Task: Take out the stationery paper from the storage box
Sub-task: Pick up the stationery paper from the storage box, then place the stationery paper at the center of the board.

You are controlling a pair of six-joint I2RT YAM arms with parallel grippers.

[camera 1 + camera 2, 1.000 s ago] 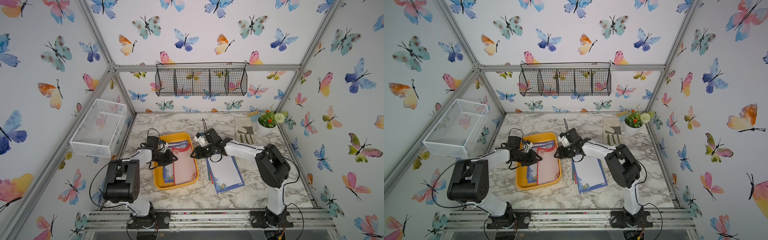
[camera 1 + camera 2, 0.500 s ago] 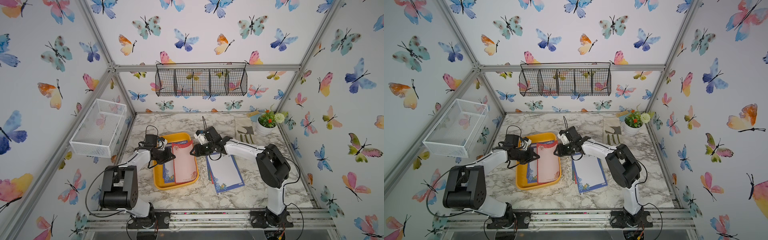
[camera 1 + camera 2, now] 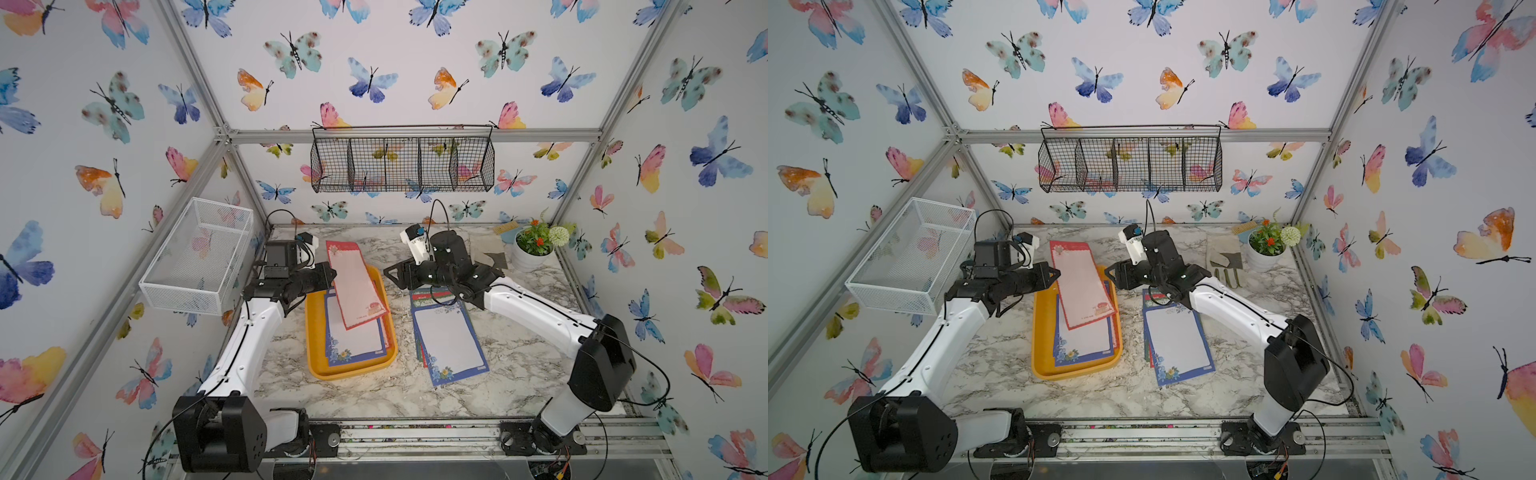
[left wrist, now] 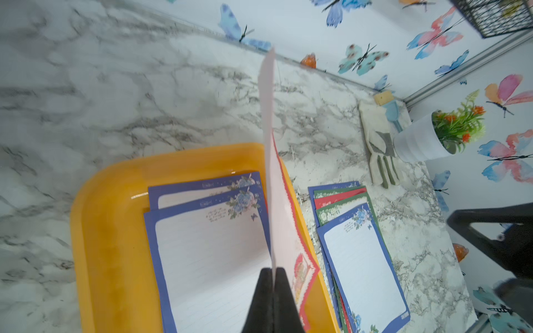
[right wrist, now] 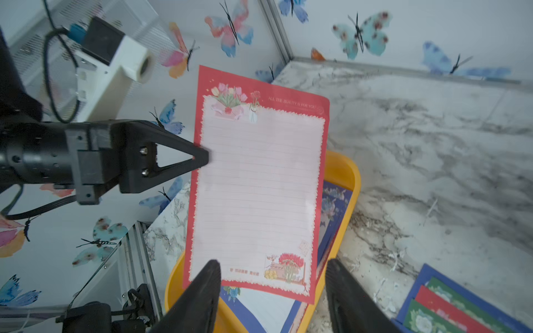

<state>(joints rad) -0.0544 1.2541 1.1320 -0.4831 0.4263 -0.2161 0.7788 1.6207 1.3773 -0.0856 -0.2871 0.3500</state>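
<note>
Left hand [image 3: 331, 276] is pinching the red-bordered sheet [image 3: 355, 286] by one long edge, shut flat on the paper. The sheet is hanging tilted above the box [image 3: 314, 332], with its lower end over the blue-bordered sheets [image 3: 353, 337] lying inside. I cannot tell whether that end is touching them.

Right hand [image 5: 272, 268] is rising fast, above and beside the box on the stack side, spread wide and gripping nothing. The sheet's lower short edge is sitting just ahead of the gap.

Judgement: this is looking like a handover.
- The right hand should be closing on the bottom margin, in from the corner, before the left one lets go.
- The paper needs to be kept flat and clear of the box rim.
- It can then be laid squarely on the stack [image 3: 449, 337] on the bench [image 3: 374, 399] beside the box.

Views:
- The left wrist view is showing the sheet edge-on, which confirms the pinch.
- The right wrist view is showing its printed face and the open gap.
- Both top views are giving the whole layout.
</note>
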